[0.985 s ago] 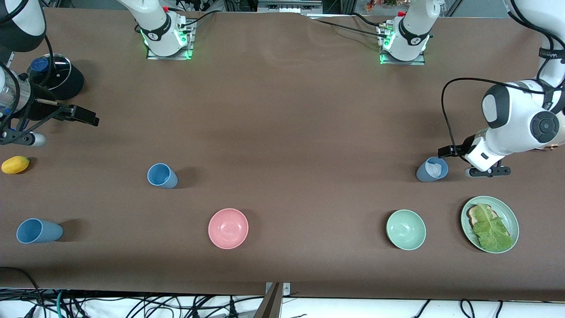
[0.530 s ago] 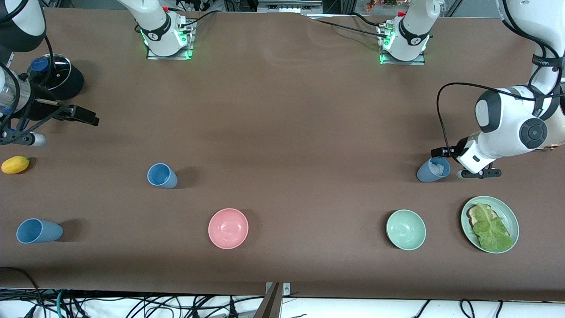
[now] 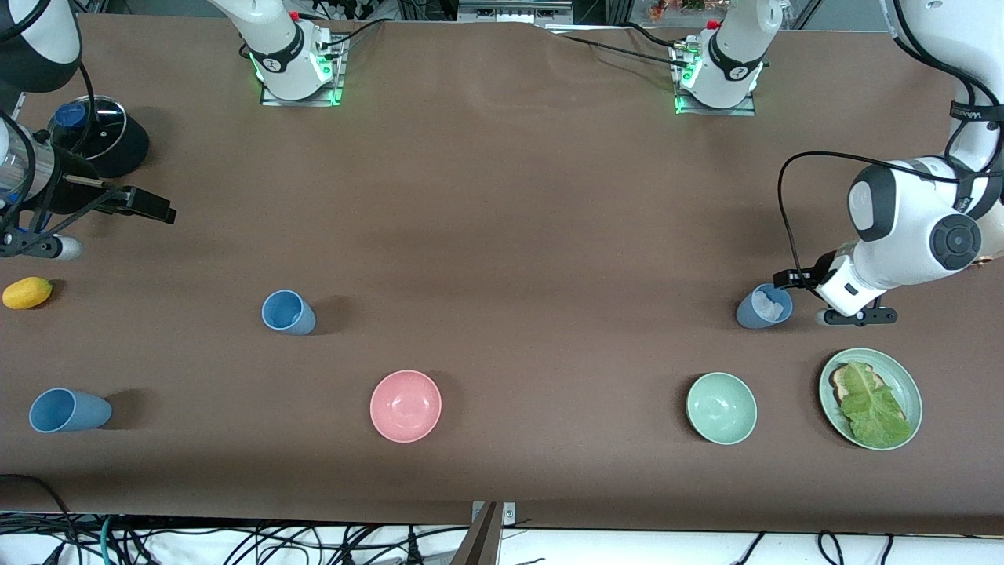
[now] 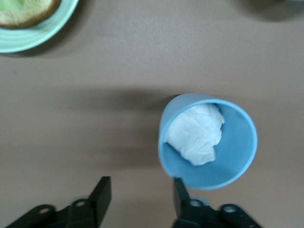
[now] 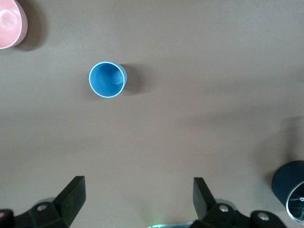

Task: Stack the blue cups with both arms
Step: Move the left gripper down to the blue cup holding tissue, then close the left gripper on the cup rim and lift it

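Observation:
A slate-blue cup (image 3: 754, 312) with crumpled white paper in it stands toward the left arm's end of the table. My left gripper (image 3: 812, 298) is low beside it and open. In the left wrist view the cup (image 4: 232, 156) lies just outside one finger (image 4: 179, 190) and is not between the jaws of the left gripper (image 4: 141, 189). Two sky-blue cups (image 3: 289, 312) (image 3: 69, 410) stand toward the right arm's end. My right gripper (image 3: 47, 224) waits there, open and empty (image 5: 137, 190), with one sky-blue cup (image 5: 108, 79) in its wrist view.
A pink bowl (image 3: 405, 406) and a pale green bowl (image 3: 721, 407) stand nearer the camera. A green plate (image 3: 910, 388) with bread and lettuce is beside the green bowl. A yellow fruit (image 3: 27, 292) and a glass-lidded black pot (image 3: 98, 133) sit near the right gripper.
My left gripper has shifted toward the slate-blue cup and settled beside it. The cup has slid slightly toward the right arm's end. The right arm has not moved.

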